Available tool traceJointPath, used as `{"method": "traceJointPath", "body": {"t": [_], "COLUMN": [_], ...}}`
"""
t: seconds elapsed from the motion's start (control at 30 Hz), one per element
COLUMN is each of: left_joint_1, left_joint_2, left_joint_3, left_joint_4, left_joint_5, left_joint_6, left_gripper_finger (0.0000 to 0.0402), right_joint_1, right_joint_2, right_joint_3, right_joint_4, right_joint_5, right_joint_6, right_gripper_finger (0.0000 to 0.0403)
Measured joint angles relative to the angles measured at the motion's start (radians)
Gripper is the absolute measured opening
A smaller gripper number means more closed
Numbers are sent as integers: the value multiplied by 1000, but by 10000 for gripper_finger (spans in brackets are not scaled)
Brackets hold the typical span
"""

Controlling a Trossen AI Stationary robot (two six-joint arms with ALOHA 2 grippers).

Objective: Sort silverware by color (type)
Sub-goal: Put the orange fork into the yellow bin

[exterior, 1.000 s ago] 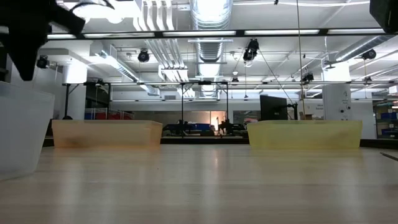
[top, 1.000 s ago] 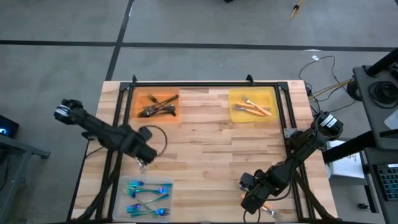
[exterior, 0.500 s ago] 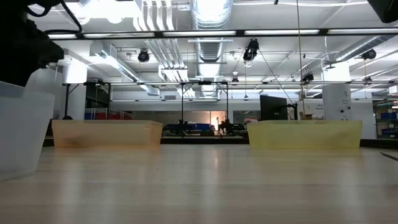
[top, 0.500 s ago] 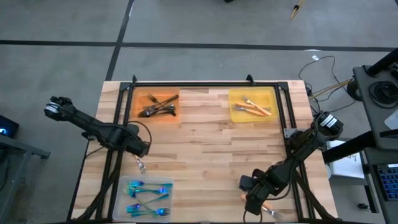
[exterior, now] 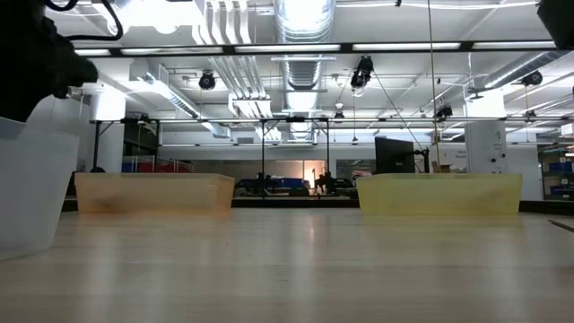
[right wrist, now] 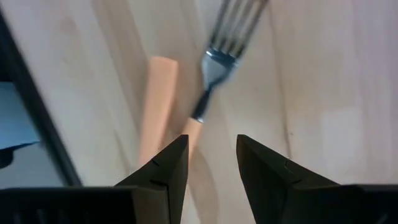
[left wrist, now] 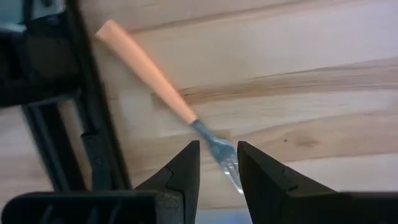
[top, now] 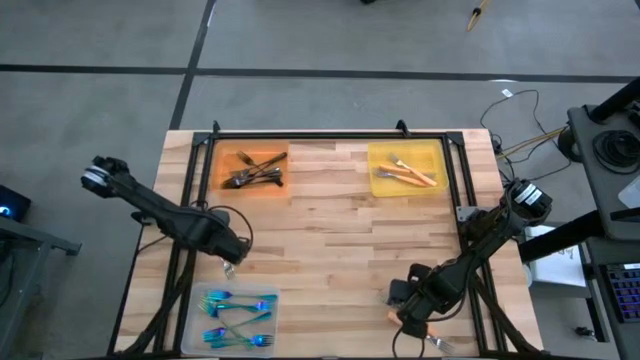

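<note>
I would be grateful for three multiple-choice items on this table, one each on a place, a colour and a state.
1. Where do the blue-teal forks lie?
A. orange tray
B. clear tray
C. bare table

2. What colour are the handles of the forks in the yellow tray?
A. orange
B. black
C. green

3. How does the right gripper stand?
A. shut on a blue fork
B. open above the loose orange-handled forks
C. resting inside the yellow tray

Answers: 1 B, the blue-teal forks sit in the clear tray at the near left corner. 2 A, the forks in the yellow tray have orange handles. 3 B, the right gripper shows a gap over the loose orange-handled forks on the wood.
</note>
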Motion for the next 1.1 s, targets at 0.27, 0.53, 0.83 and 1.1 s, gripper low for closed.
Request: {"method": "traceJointPath", "body": {"t": [0.27,0.53,0.83,1.1], "left_joint_1": [-63,-125,-126,-120], "left_joint_2": [64,53,41,51], "left_joint_3": [-24,-122,-196,-238], "left_joint_4": [-15,18,178,257], "left_joint_5": [27,26,29,55], "left_joint_6": [-137,-408,-493,-504], "left_gripper_finger": [89,89,89,89], "right_joint_1": [0,0,20,64], "right_joint_2": [0,0,0,0], "right_joint_3": [0,0,0,0], "right_joint_4": [-67,-81,-85,-85], "right_joint_5": [0,-9,-9,-9], "right_joint_6": [-28,-80,-78,-64], "right_gripper_finger": [130,130,127,125]}}
